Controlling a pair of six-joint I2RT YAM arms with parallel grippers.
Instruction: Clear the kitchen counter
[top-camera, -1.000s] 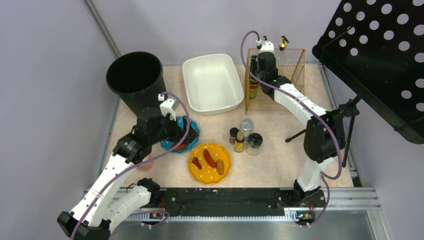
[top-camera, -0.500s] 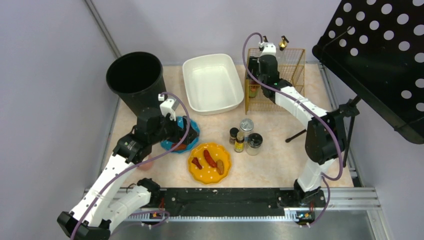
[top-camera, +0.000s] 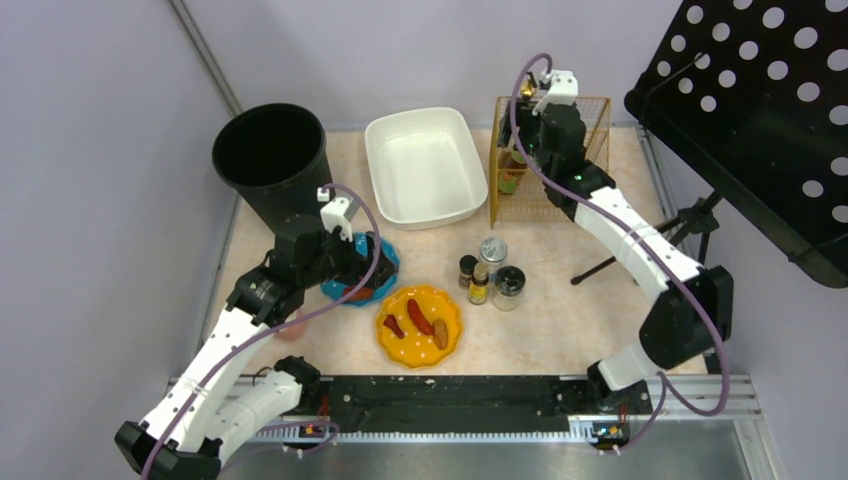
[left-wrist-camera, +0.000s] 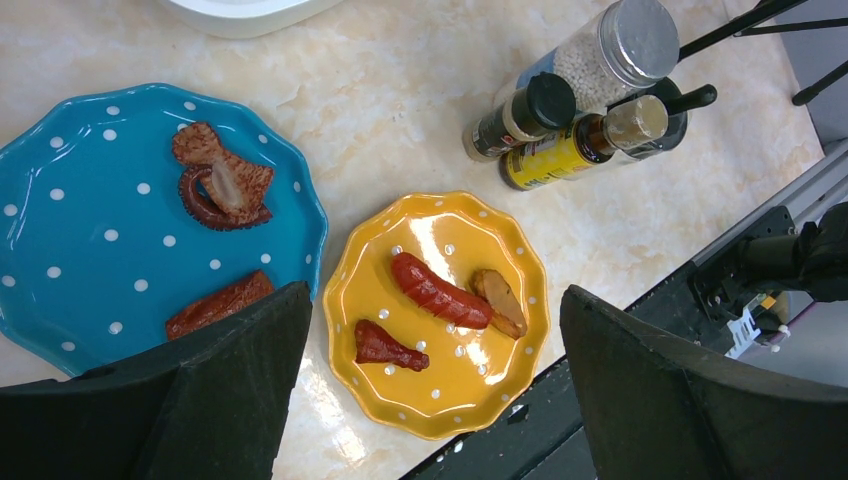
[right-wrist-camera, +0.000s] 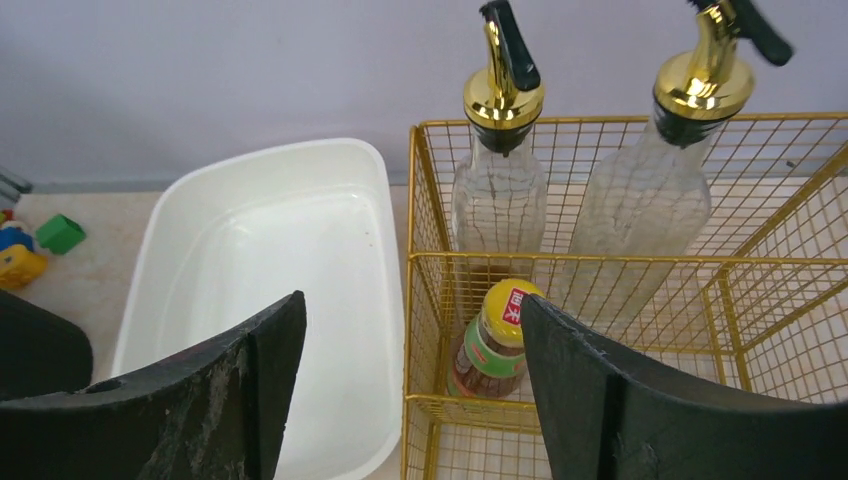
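Note:
The kitchen counter (top-camera: 560, 320) carries a blue dotted plate (left-wrist-camera: 100, 250) and a yellow dotted plate (left-wrist-camera: 470, 370), both with pieces of food on them. Several spice jars (top-camera: 488, 272) stand in a cluster on it. My left gripper (top-camera: 358, 268) hangs open above the two plates, holding nothing. My right gripper (right-wrist-camera: 412, 310) is open and empty, raised over the front left corner of the gold wire basket (top-camera: 550, 200). In the basket stand a yellow-lidded jar (right-wrist-camera: 498, 340) and two glass pourer bottles (right-wrist-camera: 497, 190).
A white basin (top-camera: 425, 165) lies left of the basket, and a tall black bin (top-camera: 270, 150) stands at the back left. A black perforated stand (top-camera: 760, 110) overhangs the right side, its legs (top-camera: 600, 270) reaching onto the counter. Small toy blocks (right-wrist-camera: 60, 233) lie beyond the basin.
My right gripper has opened and risen up and to the right out of the basket, leaving the yellow-lidded jar standing inside. The left arm has not moved.

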